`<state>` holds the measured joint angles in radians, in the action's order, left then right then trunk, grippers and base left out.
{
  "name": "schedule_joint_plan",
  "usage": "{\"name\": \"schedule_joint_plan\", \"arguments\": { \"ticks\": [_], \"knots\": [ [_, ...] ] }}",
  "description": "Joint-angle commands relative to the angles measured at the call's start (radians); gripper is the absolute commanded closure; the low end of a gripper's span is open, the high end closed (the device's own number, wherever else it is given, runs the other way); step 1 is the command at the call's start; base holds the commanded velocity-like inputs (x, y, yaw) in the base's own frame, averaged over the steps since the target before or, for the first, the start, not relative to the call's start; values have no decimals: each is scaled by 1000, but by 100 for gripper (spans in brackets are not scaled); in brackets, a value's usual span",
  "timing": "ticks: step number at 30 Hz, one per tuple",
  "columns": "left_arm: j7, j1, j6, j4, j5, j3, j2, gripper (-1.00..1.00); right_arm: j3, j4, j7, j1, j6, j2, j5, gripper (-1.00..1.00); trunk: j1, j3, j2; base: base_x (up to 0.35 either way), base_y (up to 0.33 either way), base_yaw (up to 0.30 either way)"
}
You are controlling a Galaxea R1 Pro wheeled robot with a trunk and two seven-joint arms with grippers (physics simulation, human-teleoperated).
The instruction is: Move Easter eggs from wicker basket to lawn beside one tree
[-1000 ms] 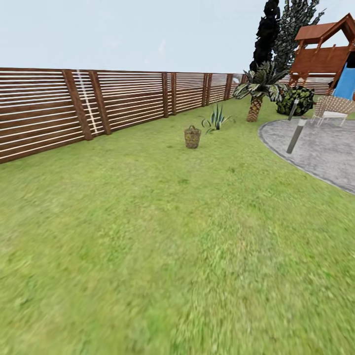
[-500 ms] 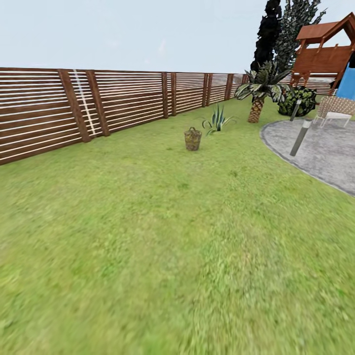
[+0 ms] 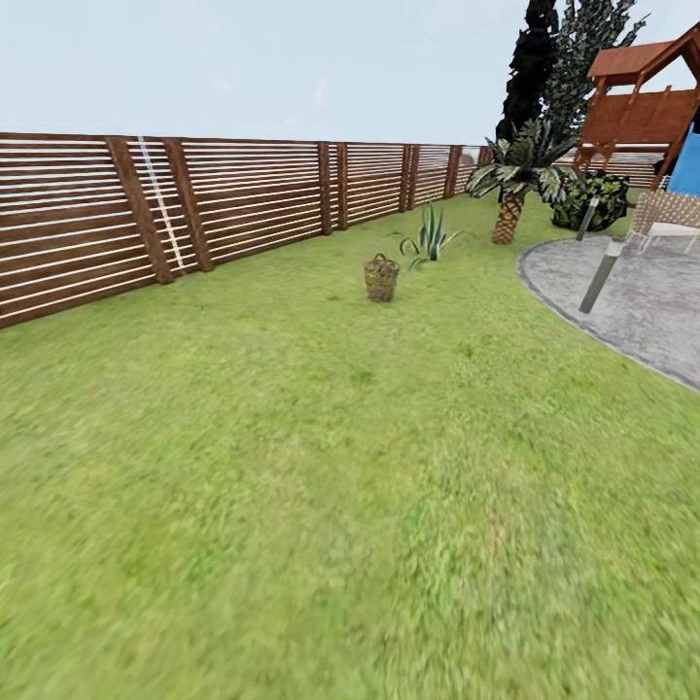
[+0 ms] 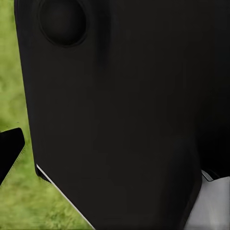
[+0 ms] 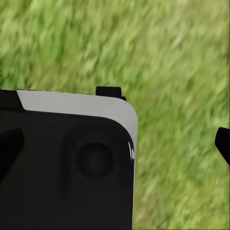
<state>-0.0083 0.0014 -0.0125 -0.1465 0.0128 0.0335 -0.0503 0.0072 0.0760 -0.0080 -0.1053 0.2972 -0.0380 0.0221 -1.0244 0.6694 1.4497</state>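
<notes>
The brown wicker basket [image 3: 381, 278] stands far ahead on the lawn [image 3: 321, 467], small in the head view. The eggs are hidden from here inside its weave. No pale-trunked tree is in view. In the left wrist view one dark finger [image 4: 9, 153] of my left gripper [image 4: 115, 153] shows at the picture's edge beside the robot's black body. My right gripper [image 5: 115, 146] hangs over grass, its two fingers far apart at the picture's edges, with nothing between them.
A slatted wooden fence [image 3: 194, 204] runs along the left. A spiky plant [image 3: 428, 238] and a short palm [image 3: 508, 190] stand beyond the basket. Grey paving [image 3: 632, 292] with a bollard lamp [image 3: 601, 277], a woven chair [image 3: 671, 214] and a play tower [image 3: 647, 107] lies right.
The whole head view has shifted as the robot rolls forward: the basket, fence posts and paving sit a little lower and nearer. Nothing on the lawn itself has moved.
</notes>
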Motion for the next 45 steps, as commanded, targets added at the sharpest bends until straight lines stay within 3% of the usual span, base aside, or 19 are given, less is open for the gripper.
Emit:
{"name": "schedule_joint_plan", "arguments": {
  "ticks": [1, 45],
  "knots": [
    [-1, 0, -1, -1, 1, 3, 0, -100, 0, 0, 0, -1, 3, 0, 2, -100, -1, 1, 0, 336, 0, 0],
    [-1, 0, -1, 0, 2, 5, 1, -100, 2, -8, 6, -1, -1, 0, -8, -100, -1, 1, 0, 336, 0, 0]
  ]
}}
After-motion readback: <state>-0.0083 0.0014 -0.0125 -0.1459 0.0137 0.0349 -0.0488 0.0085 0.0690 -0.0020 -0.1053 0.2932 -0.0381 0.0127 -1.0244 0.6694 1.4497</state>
